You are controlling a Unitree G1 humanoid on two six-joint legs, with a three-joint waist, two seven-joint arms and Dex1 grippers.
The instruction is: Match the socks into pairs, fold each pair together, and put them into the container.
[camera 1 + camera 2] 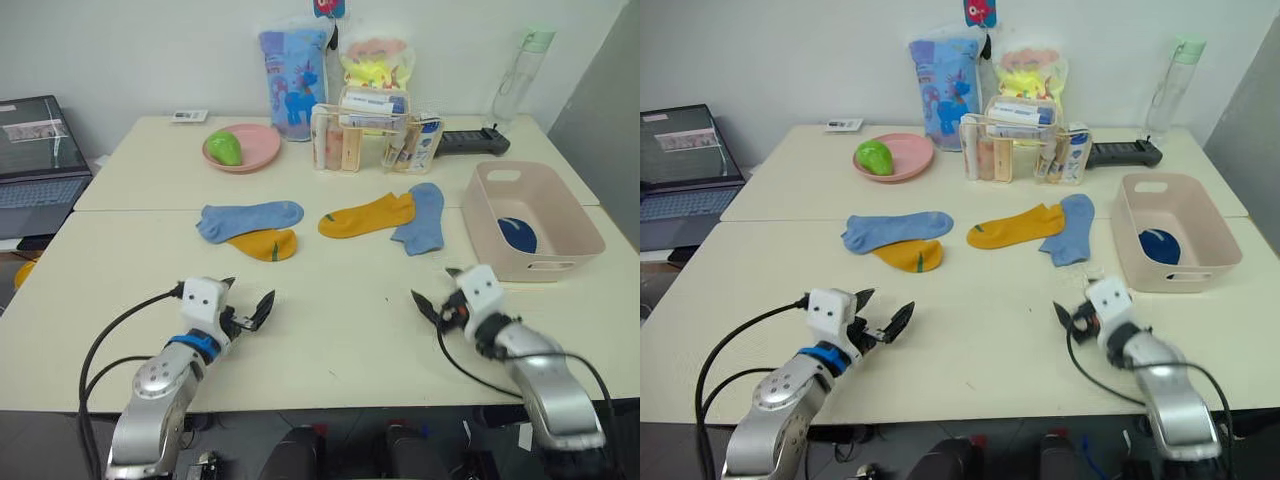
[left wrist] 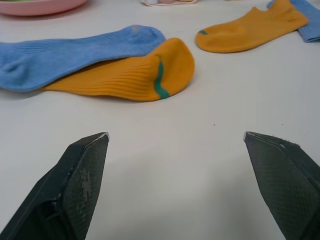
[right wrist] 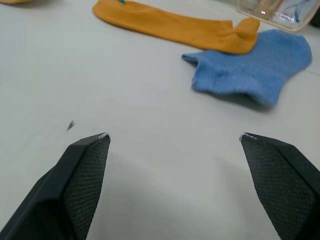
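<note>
Left gripper (image 1: 245, 306) fingers apart, empty, low over the cream tabletop (image 1: 330, 330). Ahead of it, near: mustard yellow knit sock (image 1: 262, 243) half under light blue knit sock (image 1: 249, 217), long axes roughly parallel. Right gripper (image 1: 437, 295) apart, empty; second yellow/blue socks ahead, pale pink plastic container (image 1: 580, 228) beside its right.

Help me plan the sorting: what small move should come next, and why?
Probably reach the left pincer, now open over bare table, forward to the light blue sock lying over the left yellow sock. A navy bundle already sits in the pink bin; the remaining four lie mixed, unpaired.
</note>
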